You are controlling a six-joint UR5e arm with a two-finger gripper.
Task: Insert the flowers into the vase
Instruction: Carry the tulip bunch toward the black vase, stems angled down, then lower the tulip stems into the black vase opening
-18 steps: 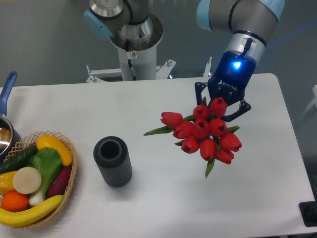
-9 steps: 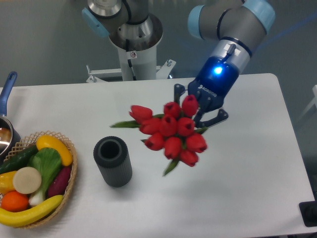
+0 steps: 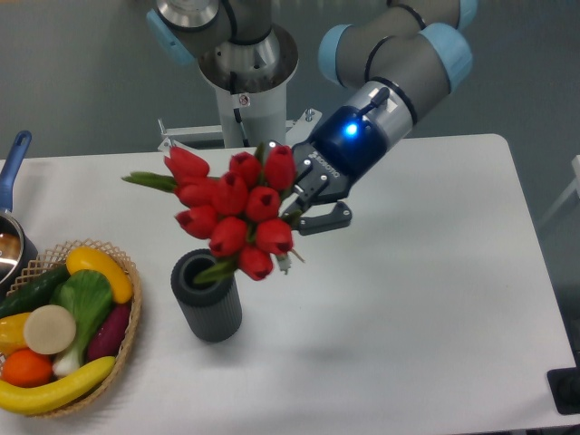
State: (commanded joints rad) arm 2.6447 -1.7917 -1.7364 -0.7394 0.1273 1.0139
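Note:
The flowers [image 3: 232, 207], a tight bunch of red tulip buds with green leaves, hang in the air just above and right of the vase. The vase [image 3: 207, 297] is a dark ribbed cylinder standing upright on the white table, its round mouth partly covered by the lowest buds and a leaf. My gripper [image 3: 304, 201] is shut on the flowers' stems at the right side of the bunch, with its blue light lit. The stems are hidden behind the buds and fingers.
A wicker basket [image 3: 130, 319] of fruit and vegetables sits at the front left. A metal pot with a blue handle [image 3: 13, 161] is at the left edge. The robot base [image 3: 245, 82] stands behind the table. A dark object [image 3: 566, 390] is at the front right corner.
My gripper has carried the flowers leftward across the table, from the right half to just above the vase. The vase and basket have not moved.

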